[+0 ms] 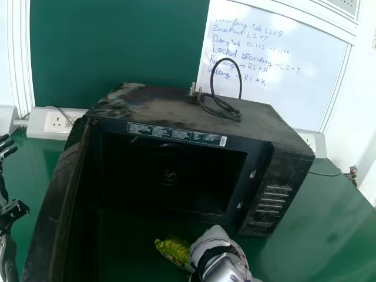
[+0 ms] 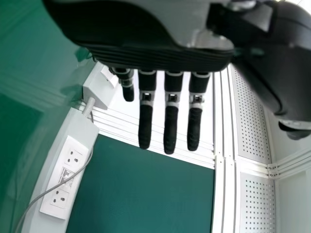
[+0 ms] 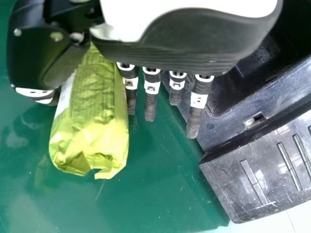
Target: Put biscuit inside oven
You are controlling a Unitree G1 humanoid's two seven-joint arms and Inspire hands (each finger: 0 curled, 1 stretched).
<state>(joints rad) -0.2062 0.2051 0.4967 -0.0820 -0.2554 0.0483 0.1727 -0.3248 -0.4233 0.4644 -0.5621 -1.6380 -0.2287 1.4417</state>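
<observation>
One glossy green counter (image 1: 311, 217) bears the boxy black metal oven (image 1: 176, 106), its door (image 1: 56, 200) swung out left, leaving room for loading. My straight-fingered left hand (image 2: 146, 53) waits at left, clear of that path. Near the opening, my open right hand (image 3: 194, 39) straddles the crinkled yellow-green biscuit packet (image 3: 90, 116), thumb apart from fingers, presumably for end-first entry.

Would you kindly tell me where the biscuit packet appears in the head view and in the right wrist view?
Head view: the biscuit packet is low, near the middle, just left of the right hand.
Right wrist view: it is between that hand's thumb and fingers.
Shared landmark: the slotted panel on the oven.
</observation>
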